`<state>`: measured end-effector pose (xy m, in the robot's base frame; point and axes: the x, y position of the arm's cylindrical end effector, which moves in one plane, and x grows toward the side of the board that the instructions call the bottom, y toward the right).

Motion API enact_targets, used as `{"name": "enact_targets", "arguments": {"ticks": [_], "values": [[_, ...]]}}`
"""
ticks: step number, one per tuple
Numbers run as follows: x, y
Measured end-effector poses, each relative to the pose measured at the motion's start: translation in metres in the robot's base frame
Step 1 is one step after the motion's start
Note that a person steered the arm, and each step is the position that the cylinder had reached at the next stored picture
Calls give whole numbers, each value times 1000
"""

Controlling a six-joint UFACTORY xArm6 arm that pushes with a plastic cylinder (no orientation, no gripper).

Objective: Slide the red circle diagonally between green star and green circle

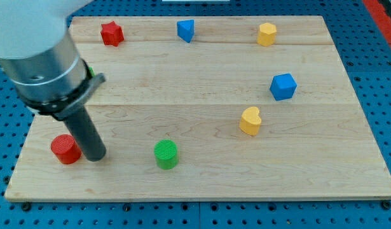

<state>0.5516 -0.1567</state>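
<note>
The red circle (66,149) lies near the board's bottom left. My tip (95,156) rests on the board just right of it, touching or nearly touching its right side. The green circle (166,154) stands further to the right, near the view's bottom. Only a small green sliver of the green star (90,71) shows at the left, behind the arm's grey body; the rest is hidden.
A red star (111,33), a blue block (185,30) and a yellow block (266,34) sit along the top. A blue block (283,86) and a yellow heart (250,121) sit at the right. The arm's grey body (36,51) covers the upper left.
</note>
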Motion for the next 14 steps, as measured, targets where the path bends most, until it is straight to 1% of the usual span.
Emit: {"name": "enact_targets", "arguments": {"ticks": [1, 2, 3, 5, 6, 7, 8, 9, 10, 11, 12, 13, 14], "values": [[42, -4], [39, -72], [-10, -82], [-50, -28], [3, -33], [-26, -9], [-64, 31], [-52, 34], [-19, 39], [-35, 93], [-88, 137], [-106, 113], [-104, 69]]}}
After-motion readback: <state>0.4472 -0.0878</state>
